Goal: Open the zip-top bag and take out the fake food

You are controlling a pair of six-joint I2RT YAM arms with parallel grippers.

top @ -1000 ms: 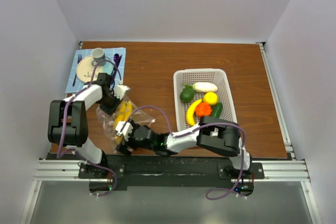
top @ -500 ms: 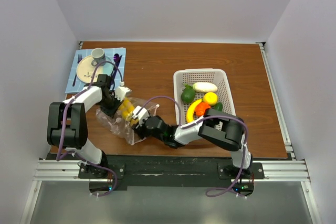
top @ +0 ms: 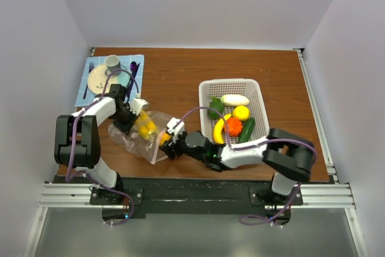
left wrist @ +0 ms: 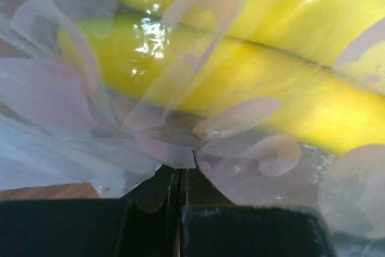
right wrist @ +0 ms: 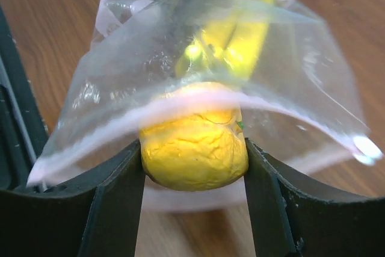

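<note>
- The zip-top bag [top: 129, 139] lies toward the near-left corner of the surface [top: 174, 76], with its mouth facing the right edge. Yellow pieces [right wrist: 231, 40] show through the film.
- The yellow round fruit [right wrist: 194, 148] sits in the bag mouth, clamped at its sides between the fingers [right wrist: 114, 209] of the right tool [top: 170, 139]. The pinkish zipper strip [right wrist: 180, 105] drapes across the top of the fruit.
- The left tool [top: 128, 114] is closed on the film at the bag's far end. Its wrist view shows the jaws together on a pinched fold, with a banana [left wrist: 271, 94] just behind.
- Hazard: the draped lip may catch on the fruit during extraction. The whole bag would then drag toward the right edge, and the thin film could slip out of the left tool's pinch.
- Hazard: the fruit is round and held only at two sides. A tug from the film could roll it out of the grip.
- Hazard: the loose pieces inside may follow through the open mouth and roll across the surface.
- The white basket [top: 206, 88] stands right of centre and is well filled. Its left wall lies between the right tool and the interior, so the fruit must clear the rim.
- A blue mat [top: 84, 91] with a plate [top: 97, 80] and a cup [top: 112, 61] occupies the far-left corner, just beyond the left tool and off the extraction path.
</note>
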